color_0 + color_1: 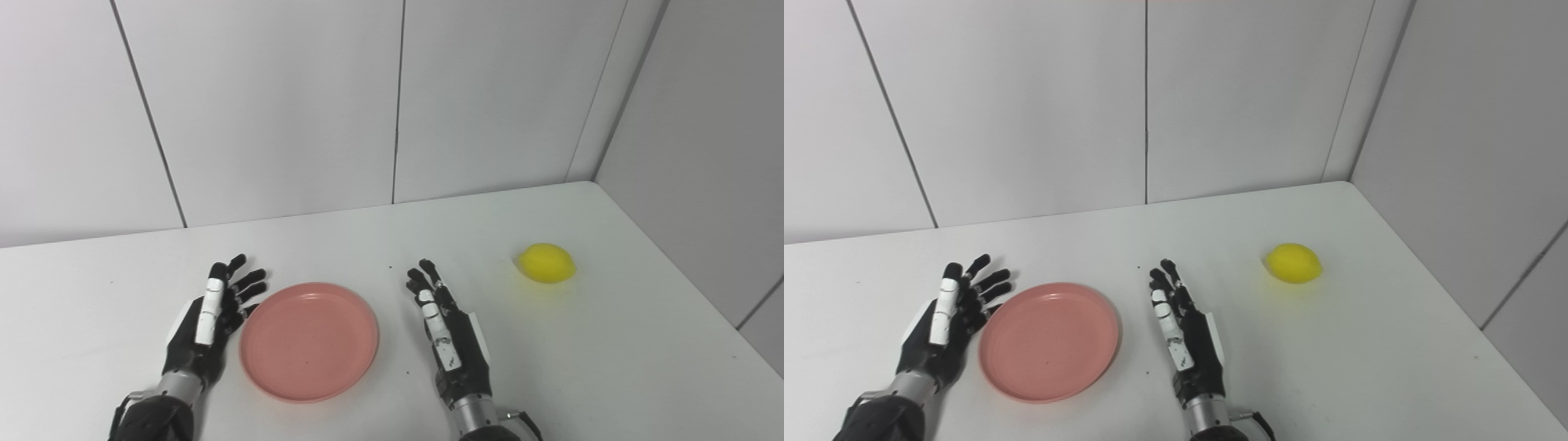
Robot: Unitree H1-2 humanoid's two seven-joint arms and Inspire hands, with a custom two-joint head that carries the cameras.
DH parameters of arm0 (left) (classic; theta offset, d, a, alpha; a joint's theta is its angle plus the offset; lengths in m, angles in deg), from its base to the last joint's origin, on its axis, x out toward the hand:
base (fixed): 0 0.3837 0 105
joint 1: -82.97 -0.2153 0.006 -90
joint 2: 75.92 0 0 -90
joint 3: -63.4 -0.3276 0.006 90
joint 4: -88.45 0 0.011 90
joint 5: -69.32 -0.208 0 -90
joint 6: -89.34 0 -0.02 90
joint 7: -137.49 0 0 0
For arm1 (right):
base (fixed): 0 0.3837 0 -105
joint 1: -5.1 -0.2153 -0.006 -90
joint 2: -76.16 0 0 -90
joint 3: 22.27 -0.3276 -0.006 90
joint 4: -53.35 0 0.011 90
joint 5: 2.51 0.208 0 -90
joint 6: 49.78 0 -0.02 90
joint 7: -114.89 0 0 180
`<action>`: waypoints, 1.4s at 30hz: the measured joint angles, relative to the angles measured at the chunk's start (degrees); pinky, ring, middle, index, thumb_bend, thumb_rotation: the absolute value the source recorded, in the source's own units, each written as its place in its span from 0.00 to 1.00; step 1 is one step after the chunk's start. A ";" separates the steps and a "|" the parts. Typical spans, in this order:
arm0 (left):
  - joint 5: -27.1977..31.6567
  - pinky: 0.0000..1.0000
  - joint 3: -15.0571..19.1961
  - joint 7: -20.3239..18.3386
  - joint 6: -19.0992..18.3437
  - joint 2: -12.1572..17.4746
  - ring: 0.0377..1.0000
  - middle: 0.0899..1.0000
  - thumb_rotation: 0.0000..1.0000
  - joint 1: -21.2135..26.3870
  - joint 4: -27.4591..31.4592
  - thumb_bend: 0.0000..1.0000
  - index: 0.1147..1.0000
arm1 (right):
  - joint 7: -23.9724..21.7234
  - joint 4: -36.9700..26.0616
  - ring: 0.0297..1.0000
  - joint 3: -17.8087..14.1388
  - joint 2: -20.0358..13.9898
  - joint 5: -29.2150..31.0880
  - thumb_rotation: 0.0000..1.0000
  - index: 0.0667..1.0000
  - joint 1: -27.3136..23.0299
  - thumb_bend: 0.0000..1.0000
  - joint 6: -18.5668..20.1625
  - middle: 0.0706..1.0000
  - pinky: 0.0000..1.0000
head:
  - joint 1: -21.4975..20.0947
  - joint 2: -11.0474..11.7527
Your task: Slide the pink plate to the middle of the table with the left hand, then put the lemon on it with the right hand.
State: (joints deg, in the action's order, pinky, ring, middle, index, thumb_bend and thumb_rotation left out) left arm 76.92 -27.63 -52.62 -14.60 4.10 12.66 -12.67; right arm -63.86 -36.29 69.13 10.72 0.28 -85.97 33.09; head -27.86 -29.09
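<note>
The left hand (211,318) sits near the front edge of the white tabletop (612,367), left of centre, its arm coming in from the bottom left. Its fingers (248,283) are stretched out and spread apart, pointing toward the back wall and leaning a little to the right; it holds nothing. The fingertips lie just beside the left rim of the plate, and whether they touch that rim cannot be told.

The pink plate (309,340) lies flat on the tabletop between the two hands, close to the front edge and slightly left of the middle. It is round with a low raised rim, and nothing lies in it.

The right hand (447,331) is just right of the plate, apart from it with a strip of bare tabletop between them. It stands on its edge, palm turned toward the plate, fingers straight and close together, pointing toward the back edge. It is open and holds nothing.

The lemon (546,263) rests on the tabletop further right, well apart from the right hand and somewhat nearer the back edge than the plate. It lies toward the right edge of the tabletop, not far from the corner where the back wall (275,110) meets the side wall (723,153), and nothing touches it.
</note>
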 measured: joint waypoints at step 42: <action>-0.09 0.88 0.12 0.90 2.46 -0.53 0.83 0.80 1.00 2.19 -3.64 0.80 0.90 | 10.58 -13.06 0.58 -1.51 -20.15 -50.11 0.73 0.63 -7.72 0.81 0.42 0.62 0.53 | 0.35 1.49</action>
State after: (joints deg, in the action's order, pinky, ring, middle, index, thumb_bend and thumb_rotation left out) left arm 76.83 -27.51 -51.72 -12.14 3.57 14.85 -16.31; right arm -53.28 -49.35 67.62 -9.42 -49.83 -93.69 33.51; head -27.51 -27.60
